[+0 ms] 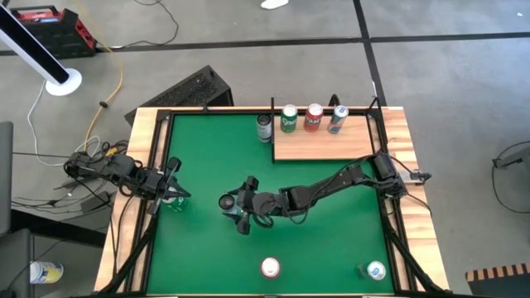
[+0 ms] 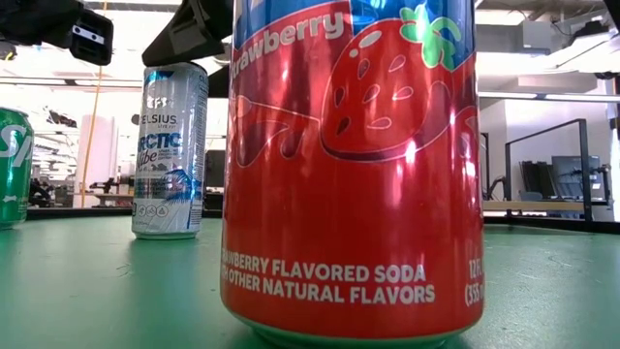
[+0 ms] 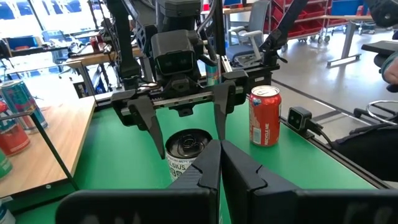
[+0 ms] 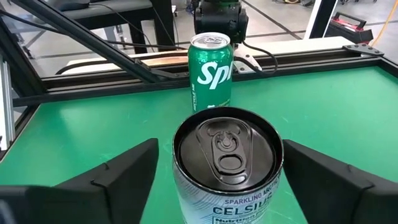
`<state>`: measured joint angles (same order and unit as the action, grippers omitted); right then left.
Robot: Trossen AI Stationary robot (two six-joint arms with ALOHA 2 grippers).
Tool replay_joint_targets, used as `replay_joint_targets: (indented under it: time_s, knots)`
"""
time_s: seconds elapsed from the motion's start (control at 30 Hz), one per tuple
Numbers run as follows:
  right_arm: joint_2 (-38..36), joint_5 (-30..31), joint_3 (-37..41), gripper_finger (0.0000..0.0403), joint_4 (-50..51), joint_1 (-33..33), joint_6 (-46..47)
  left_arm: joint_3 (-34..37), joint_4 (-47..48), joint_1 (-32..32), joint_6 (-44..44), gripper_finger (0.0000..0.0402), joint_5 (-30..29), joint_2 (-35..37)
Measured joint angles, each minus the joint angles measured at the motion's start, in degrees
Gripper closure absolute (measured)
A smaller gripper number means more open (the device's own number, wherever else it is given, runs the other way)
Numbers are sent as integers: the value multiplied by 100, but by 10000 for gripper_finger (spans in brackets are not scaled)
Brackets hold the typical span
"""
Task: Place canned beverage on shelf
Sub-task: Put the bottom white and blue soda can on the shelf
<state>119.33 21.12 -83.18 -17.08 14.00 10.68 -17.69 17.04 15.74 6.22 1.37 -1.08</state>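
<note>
We find three cans (image 1: 312, 117) standing in a row along the shelf's (image 1: 323, 146) far edge. A fourth can (image 1: 264, 127) stands on the table (image 1: 199, 240) just left of the shelf.

My right arm (image 1: 348, 178) reaches from its base at the table's right edge across toward the middle, elbow bent, wrist low over the surface. Its right gripper (image 1: 228, 203) points toward the left arm, and I see the two fingers (image 4: 118, 177) spread wide, one on each side, with a Celsius can between the pads. From the left wrist camera the same gripper (image 3: 183, 134) faces me head-on, fingers hanging down and apart. My left arm (image 1: 116, 170) waits folded at the table's left edge, its left gripper (image 1: 172, 192) just over the rim, fingers (image 3: 205, 168) pressed together.
</note>
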Motion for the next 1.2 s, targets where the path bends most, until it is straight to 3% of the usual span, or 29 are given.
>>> replay_joint_targets:
  time_s: [0.23,0.53,1.0,1.2]
  knots:
    - [-17,2,0,136,-5,-2,65,0,0,0,0,402,0,0]
    - [-1066,-37,10,138,1172,58,65,0,4,-2,0,402,-11,-2]
    - [-3880,20,4,138,4903,210,-61,0,22,-2,2,402,-234,-2]
    - [-5072,471,166,138,6237,188,-81,0,22,-2,2,402,-278,-2]
